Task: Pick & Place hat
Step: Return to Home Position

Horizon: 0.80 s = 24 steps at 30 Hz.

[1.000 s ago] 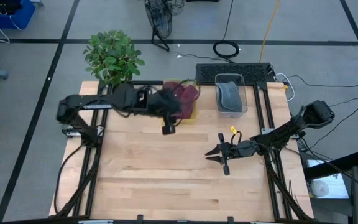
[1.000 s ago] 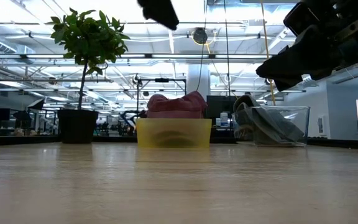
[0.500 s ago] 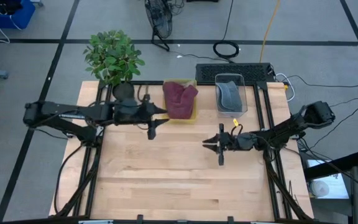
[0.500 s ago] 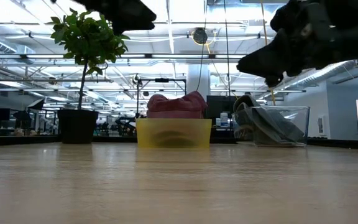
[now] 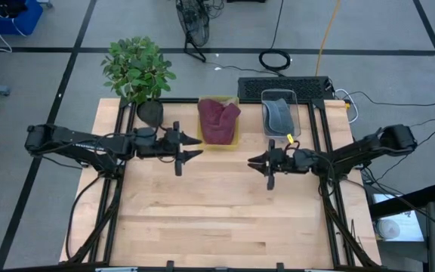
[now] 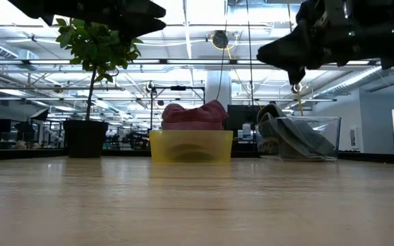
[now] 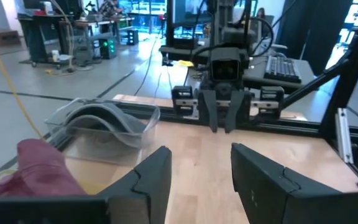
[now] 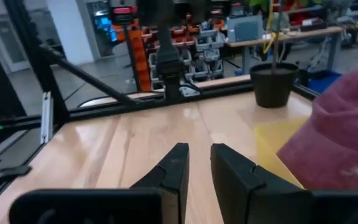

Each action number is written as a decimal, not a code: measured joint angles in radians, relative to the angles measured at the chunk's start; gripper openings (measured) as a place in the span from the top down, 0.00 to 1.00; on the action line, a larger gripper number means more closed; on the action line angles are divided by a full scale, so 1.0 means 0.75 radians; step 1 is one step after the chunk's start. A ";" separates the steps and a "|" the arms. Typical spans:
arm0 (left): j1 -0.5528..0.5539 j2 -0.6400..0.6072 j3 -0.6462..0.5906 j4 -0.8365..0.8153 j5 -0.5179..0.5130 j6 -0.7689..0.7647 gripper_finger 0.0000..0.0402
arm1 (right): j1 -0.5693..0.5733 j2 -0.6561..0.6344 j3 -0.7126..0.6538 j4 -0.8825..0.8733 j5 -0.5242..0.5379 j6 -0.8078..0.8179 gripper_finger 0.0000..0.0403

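The pale wooden desk (image 5: 202, 219) looks smooth and matt; soft red cloth caps (image 5: 218, 119) sit in a translucent yellow plastic bin (image 6: 190, 147).

**Both arms folded back, grippers facing each other**

High view: the left arm's elbow is folded back toward 9 o'clock and its forearm runs level toward 3 o'clock. The left gripper (image 5: 193, 147) points the same way, its fingers (image 7: 148, 180) partly open. The right arm mirrors this, with its elbow back toward 3 o'clock and its forearm toward 9 o'clock. The right gripper (image 5: 252, 160) has its fingers (image 8: 174, 165) drawn close, with a narrow gap between them. The grippers face each other, well apart, both held aloft.
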 joint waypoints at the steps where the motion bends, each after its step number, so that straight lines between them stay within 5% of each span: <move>1: -0.001 0.000 0.000 0.001 0.005 0.001 0.58 | 0.007 -0.015 0.000 -0.011 -0.001 -0.018 0.87; 8: -0.023 -0.001 0.000 0.028 0.021 -0.002 0.58 | 0.055 -0.058 0.000 -0.050 -0.001 -0.148 0.87; 15: -0.012 0.000 -0.001 0.109 -0.030 0.213 0.58 | 0.039 -0.058 0.000 -0.046 0.002 -0.222 0.87; 24: 0.096 0.043 -0.001 0.047 0.005 0.257 0.58 | -0.005 -0.052 0.000 -0.074 0.115 -0.096 0.87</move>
